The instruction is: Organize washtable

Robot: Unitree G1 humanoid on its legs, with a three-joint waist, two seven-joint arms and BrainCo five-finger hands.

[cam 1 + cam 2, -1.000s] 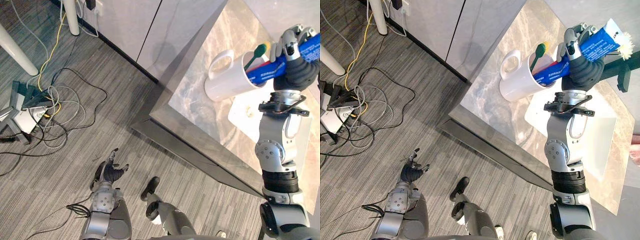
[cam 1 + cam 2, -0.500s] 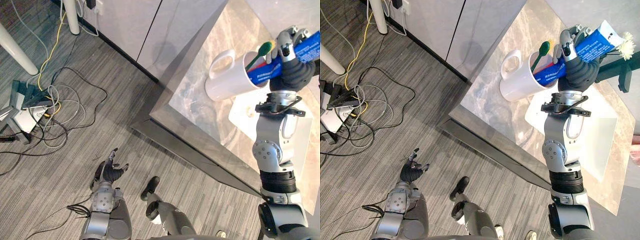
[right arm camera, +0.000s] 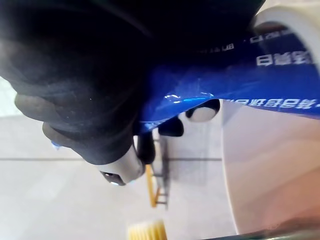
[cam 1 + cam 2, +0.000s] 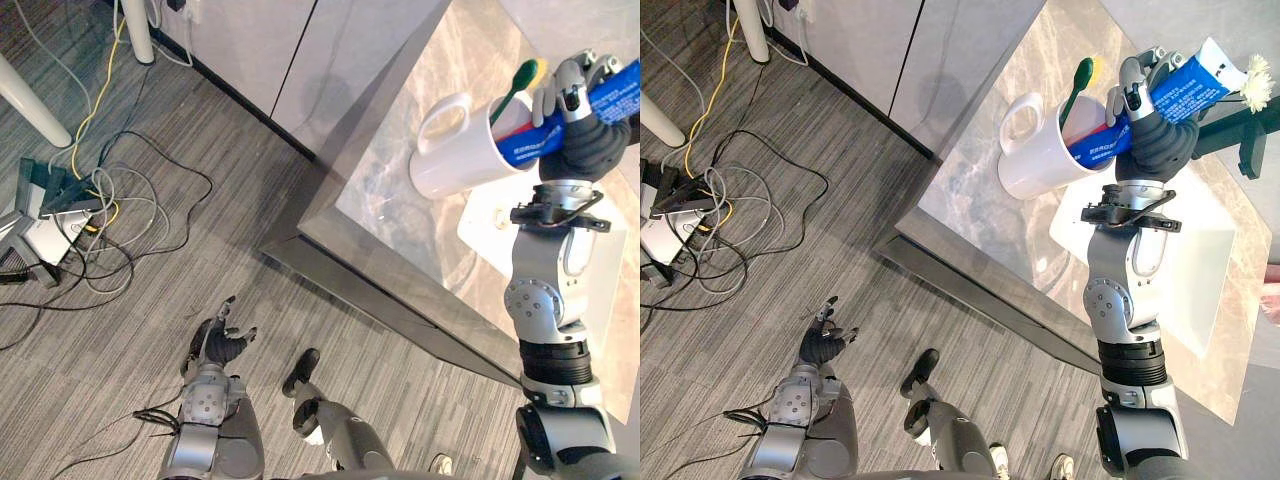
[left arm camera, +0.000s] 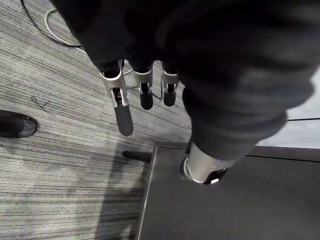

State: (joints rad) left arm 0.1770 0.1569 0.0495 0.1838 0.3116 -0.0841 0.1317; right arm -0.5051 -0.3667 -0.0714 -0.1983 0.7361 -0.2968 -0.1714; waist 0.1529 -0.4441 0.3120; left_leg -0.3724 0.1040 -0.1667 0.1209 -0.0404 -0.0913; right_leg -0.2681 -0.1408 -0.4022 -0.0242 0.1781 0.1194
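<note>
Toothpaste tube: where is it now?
Right eye view, upper right: the tube is gripped in the right hand, its lower end inside the mug beside the toothbrush.

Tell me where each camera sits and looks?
Left eye view: on the head, looking down at floor and washtable; both arms show.
Right eye view: beside it, same scene, both arms.
Left wrist view: on the left wrist, looking past the open left hand at the floor.
Right wrist view: on the right wrist, close on the right hand gripping the toothpaste tube by the mug.
Shared: both eye views show mug, toothpaste tube and toothbrush.
</note>
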